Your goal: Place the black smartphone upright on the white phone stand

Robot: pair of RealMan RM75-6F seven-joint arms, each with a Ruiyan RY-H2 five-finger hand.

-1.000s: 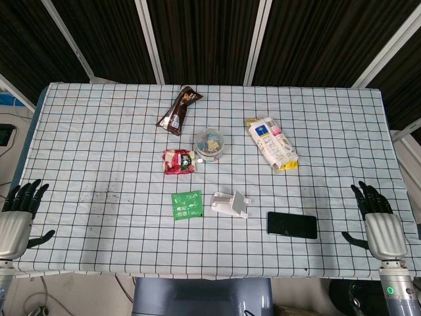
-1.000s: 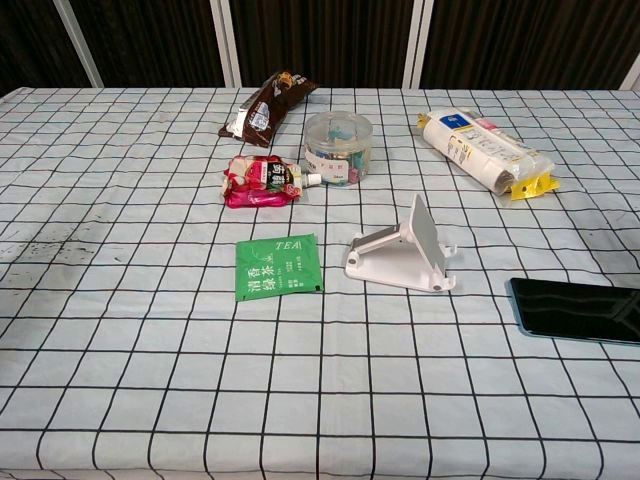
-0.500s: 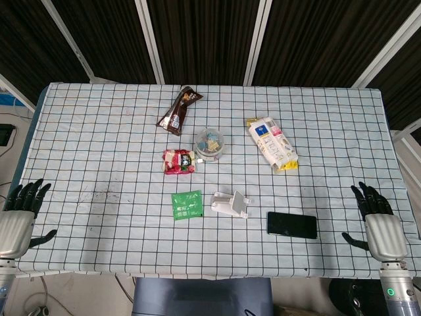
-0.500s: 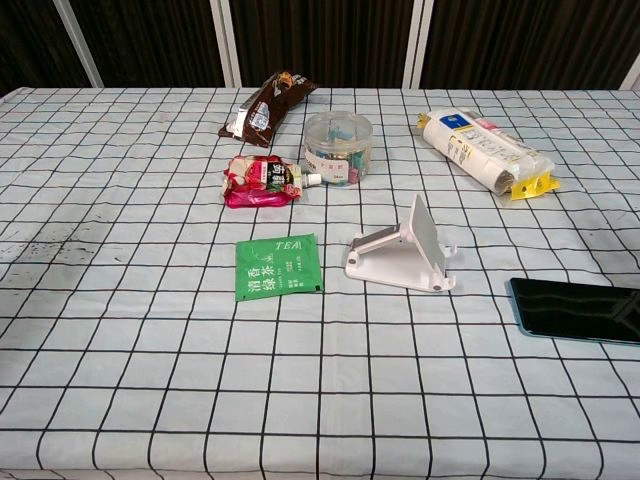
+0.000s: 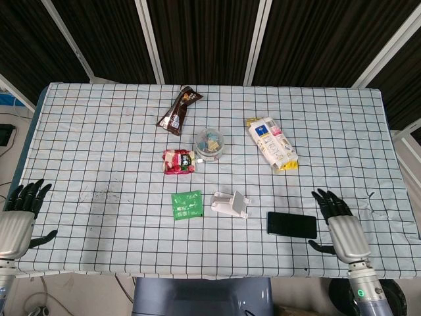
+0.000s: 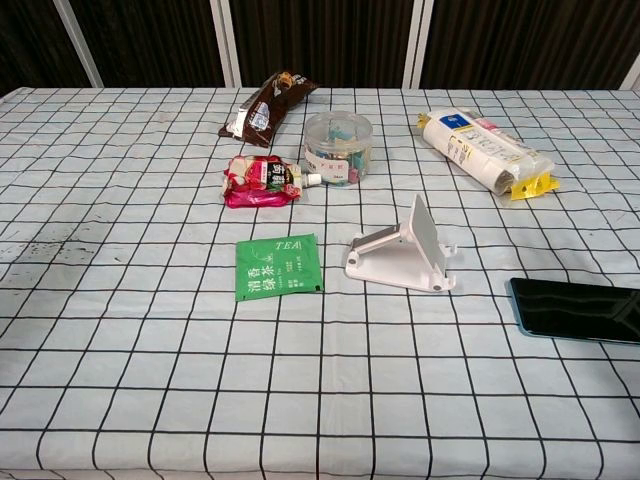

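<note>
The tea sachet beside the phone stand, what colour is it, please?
Green tea sachet, white lettering; chest view shows it best.

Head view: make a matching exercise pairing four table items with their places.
Things:
1. black smartphone
2. green tea sachet
3. brown snack packet
4. left hand

Places:
A. furthest from the robot
B. just left of the white phone stand
C. beside the right hand
D. at the table's near-left edge

Pairs: 1-C, 2-B, 3-A, 4-D
</note>
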